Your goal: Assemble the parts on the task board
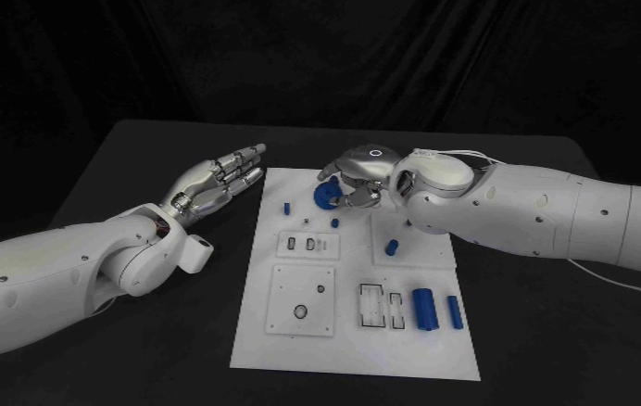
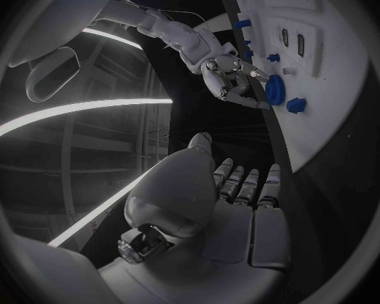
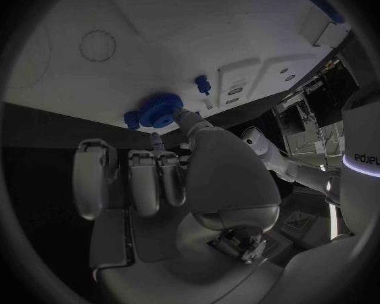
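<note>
The white task board lies in the middle of the black table. My right hand is over the board's far edge and is opening to let go of a blue gear on the board. The right wrist view shows the gear at the board, with a small blue piece right beside it. My left hand hovers left of the board, fingers stretched out and holding nothing. From the left wrist, the right hand is by the gear at the board's edge.
On the board stand a blue peg, a small blue stub and a tilted blue piece. Two blue cylinders lie at the near right. Recessed plates with slots fill the board's middle. Black cloth hangs behind.
</note>
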Available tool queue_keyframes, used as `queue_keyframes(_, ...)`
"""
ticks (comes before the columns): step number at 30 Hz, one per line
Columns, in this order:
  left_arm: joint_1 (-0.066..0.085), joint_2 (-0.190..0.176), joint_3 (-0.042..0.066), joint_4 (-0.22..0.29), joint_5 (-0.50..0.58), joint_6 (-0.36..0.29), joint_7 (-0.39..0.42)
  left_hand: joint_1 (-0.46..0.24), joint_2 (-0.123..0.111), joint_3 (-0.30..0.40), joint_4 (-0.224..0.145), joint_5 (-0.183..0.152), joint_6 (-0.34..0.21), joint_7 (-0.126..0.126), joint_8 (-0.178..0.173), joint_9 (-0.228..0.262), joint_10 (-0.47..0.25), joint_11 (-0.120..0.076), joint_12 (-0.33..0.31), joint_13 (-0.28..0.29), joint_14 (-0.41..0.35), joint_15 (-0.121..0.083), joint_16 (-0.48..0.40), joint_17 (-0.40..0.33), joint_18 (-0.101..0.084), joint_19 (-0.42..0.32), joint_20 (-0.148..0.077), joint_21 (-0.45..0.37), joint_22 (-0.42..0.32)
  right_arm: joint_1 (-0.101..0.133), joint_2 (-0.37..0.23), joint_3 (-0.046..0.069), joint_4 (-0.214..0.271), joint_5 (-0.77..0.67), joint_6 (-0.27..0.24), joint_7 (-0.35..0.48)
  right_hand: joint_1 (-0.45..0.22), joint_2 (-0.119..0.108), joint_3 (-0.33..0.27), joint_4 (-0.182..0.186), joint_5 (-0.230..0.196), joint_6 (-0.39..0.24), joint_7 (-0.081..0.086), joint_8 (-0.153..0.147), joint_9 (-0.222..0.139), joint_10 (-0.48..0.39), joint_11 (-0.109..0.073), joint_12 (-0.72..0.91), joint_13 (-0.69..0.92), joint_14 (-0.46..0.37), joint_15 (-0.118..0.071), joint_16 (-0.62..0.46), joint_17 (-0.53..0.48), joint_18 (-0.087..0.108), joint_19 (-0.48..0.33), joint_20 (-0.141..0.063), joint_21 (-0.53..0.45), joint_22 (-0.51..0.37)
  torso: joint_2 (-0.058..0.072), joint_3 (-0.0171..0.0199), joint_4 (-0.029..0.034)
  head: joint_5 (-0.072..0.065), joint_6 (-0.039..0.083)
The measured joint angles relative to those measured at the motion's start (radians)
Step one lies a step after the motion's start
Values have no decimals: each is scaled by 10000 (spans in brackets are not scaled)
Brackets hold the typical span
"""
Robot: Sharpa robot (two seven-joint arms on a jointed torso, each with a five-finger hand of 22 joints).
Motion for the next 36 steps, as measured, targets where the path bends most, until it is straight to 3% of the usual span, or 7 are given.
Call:
queue_keyframes(2,0,0,0,-1,0,4,-4,0,0,0,0,0,0,0,0,0,0,0,0,0,0,0,0,0,-1,0,0,0,0,0,-14,0,0,0,0,-3,-44,44,-98,49,-200,-358,-10,-21,-122,0,0,0,0,-36,-36,0,0,-1,0,0,-82,0,0,-1,0,2,0)
queue_keyframes(8,-1,-2,0,-8,0,19,-18,0,0,0,0,0,0,0,0,0,0,0,0,0,0,0,0,0,0,0,0,0,0,-2,-78,0,-8,0,7,-28,-573,146,-531,427,-853,-277,47,-18,-242,0,0,0,0,-35,-35,0,0,-1,0,0,-187,-1,-1,-1,-1,19,4)
queue_keyframes(11,-1,-3,0,-12,0,30,-26,0,0,0,0,0,0,0,0,0,0,0,0,0,37,36,0,0,0,0,0,0,0,-11,-108,0,-11,0,37,-44,-864,312,-749,645,-859,347,43,129,-219,0,0,0,-1,-35,-35,0,0,-1,0,0,-234,-1,-1,-1,-6,29,5)
queue_keyframes(19,-2,0,0,-16,-1,45,-45,0,0,55,1,42,37,37,0,8,0,0,0,0,36,36,0,0,0,0,0,0,0,-25,-184,0,-18,0,117,-78,-932,381,-856,753,-858,1432,10,490,-19,0,1,0,-1,-36,-35,0,0,-1,0,0,-234,7,-4,-1,-7,12,6)
queue_keyframes(26,-4,-16,0,-16,-1,53,-63,52,52,126,-69,116,37,37,0,8,0,0,0,0,36,36,0,0,0,0,-1,0,0,-61,-360,0,-20,0,140,-98,-932,380,-873,770,-858,2050,-41,689,148,-1,1,0,-1,-36,-35,0,0,-1,0,0,-277,6,-6,-1,-9,30,13)
queue_keyframes(36,-7,-49,0,-19,-1,58,-83,92,13,153,-97,116,37,37,0,7,0,0,0,0,36,36,0,0,0,-1,-1,0,0,-85,-760,-1,103,0,27,-110,-931,380,-926,769,-858,2337,-39,757,245,-1,1,0,-2,-36,-35,0,0,-1,0,0,-344,5,-7,3,-24,31,51)
